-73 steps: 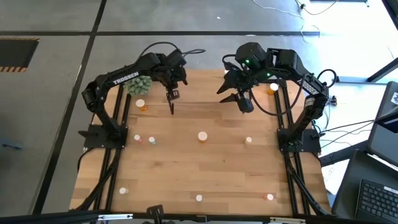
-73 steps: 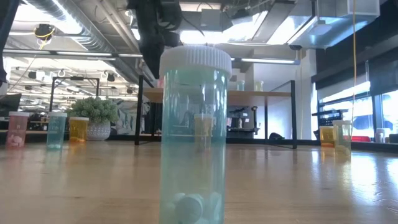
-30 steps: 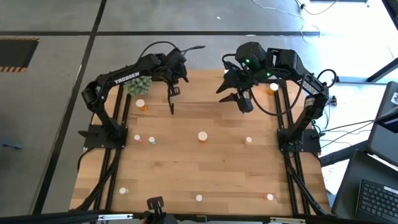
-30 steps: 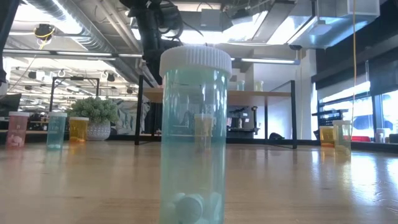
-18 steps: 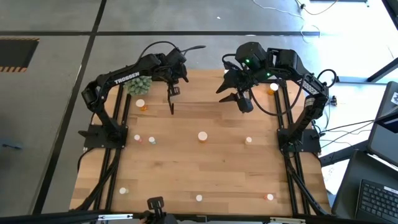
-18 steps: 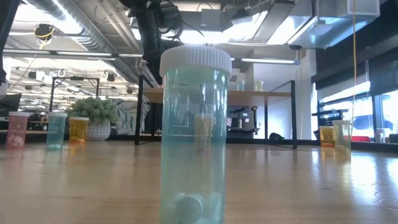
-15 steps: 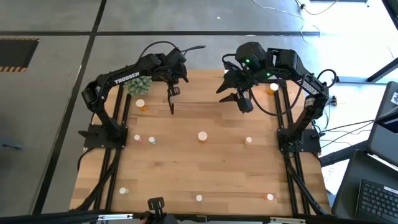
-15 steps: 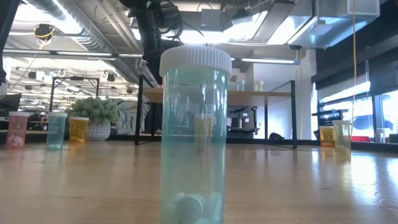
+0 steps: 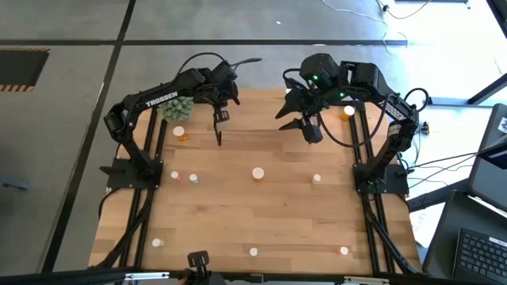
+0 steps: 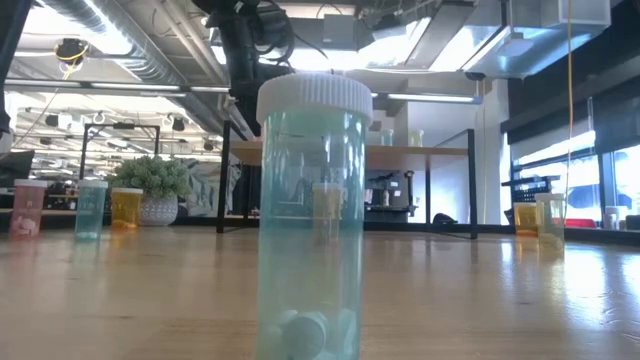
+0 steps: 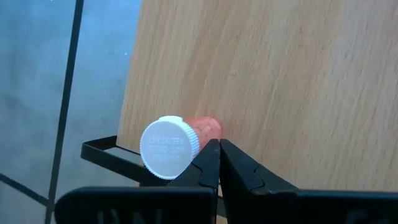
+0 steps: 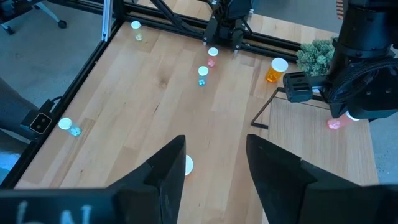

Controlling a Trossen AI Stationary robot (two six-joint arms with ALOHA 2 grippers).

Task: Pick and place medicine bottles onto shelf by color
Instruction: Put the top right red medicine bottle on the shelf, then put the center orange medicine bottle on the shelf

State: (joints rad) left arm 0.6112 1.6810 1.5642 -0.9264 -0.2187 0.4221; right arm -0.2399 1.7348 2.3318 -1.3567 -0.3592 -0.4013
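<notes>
A pink-red medicine bottle with a white cap stands on the shelf near its left corner. My left gripper is shut right beside its cap, at the shelf's left end. My right gripper hangs open high above the shelf's middle, nothing between its fingers. Several other medicine bottles stand on the table, among them an orange one and a blue-green one close to the low camera. My left gripper has its shut fingers slanting down from the table's left beside the pink-red bottle's cap. Nothing lies between the fingers. Whether the finger's side touches the cap, I cannot tell. The bottle stands upright on the shelf.
A spiky green plant stands at the far left, next to the left arm. Bottles are scattered on the table: pink and pale ones at left, one in the middle, one to its right, others along the near edge.
</notes>
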